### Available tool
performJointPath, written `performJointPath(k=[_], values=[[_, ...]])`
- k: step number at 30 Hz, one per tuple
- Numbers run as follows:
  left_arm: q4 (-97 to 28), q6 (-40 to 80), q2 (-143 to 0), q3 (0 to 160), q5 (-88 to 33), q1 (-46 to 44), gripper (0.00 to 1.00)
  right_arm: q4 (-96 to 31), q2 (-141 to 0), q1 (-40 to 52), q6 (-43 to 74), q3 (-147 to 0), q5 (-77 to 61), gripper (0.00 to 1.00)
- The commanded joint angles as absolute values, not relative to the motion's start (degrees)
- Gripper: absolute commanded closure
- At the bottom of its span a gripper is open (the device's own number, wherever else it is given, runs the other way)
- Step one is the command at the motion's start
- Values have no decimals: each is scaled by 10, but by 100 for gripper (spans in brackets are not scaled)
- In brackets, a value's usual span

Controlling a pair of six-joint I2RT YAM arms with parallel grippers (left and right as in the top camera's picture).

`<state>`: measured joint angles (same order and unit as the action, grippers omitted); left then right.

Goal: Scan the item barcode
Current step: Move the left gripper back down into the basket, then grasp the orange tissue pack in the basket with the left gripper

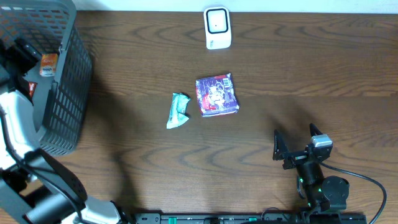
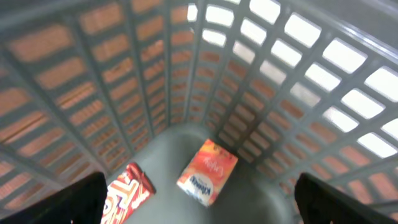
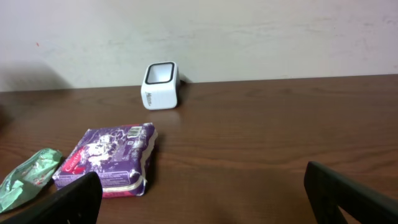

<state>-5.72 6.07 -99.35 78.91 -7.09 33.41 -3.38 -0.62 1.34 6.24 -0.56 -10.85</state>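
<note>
Dark wood table [image 1: 298, 68], seen whole only from overhead. Grey mesh basket [image 1: 59, 93] stands at its far left edge. The right wrist view misses the basket entirely, and the left wrist view shows nothing but the basket's inside.

Left gripper [image 2: 199, 208] hangs over the basket's inside, with its fingers [image 2: 68, 202] at the two lower corners of its wrist view. Jaws are wide apart with nothing between them. From overhead the gripper is mostly lost against the basket.

Right gripper [image 1: 296, 140] sits over the near right part of the table, well apart from the items. Jaws are spread wide and hold nothing. Its wrist view shows a plain wall behind the table, which overhead shows only as a thin strip.

Purple packet [image 1: 217, 94] lies flat mid-table, and the right wrist view shows its thick layered side edge. White scanner [image 1: 217, 28] stands at the far edge, in line behind the packet, its dark window tilted up. Green wrapper [image 1: 178, 111] lies crumpled just left of the packet, apart from it.

Only the left wrist view gives the basket floor clearly: an orange pack [image 2: 207, 171] and a red pack [image 2: 127, 190] lie side by side. Overhead shows most of the orange pack and a bit of the red one.
</note>
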Motion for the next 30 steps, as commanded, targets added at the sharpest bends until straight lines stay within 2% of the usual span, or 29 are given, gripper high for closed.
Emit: performJointPath(k=[1, 4, 24, 27, 30], values=[[-41, -6, -1023, 796, -84, 322, 7, -34, -3, 11, 55, -3, -109, 1], [-33, -65, -1056, 796, -84, 304, 7, -34, -3, 11, 55, -3, -109, 1], [60, -146, -1204, 796, -84, 292, 8, -34, -3, 11, 55, -3, -109, 1], [67, -146, -1211, 796, -84, 292, 14, -34, -3, 11, 55, -3, -108, 1], [73, -146, -1220, 796, -84, 292, 14, -34, -3, 11, 55, -3, -109, 1]])
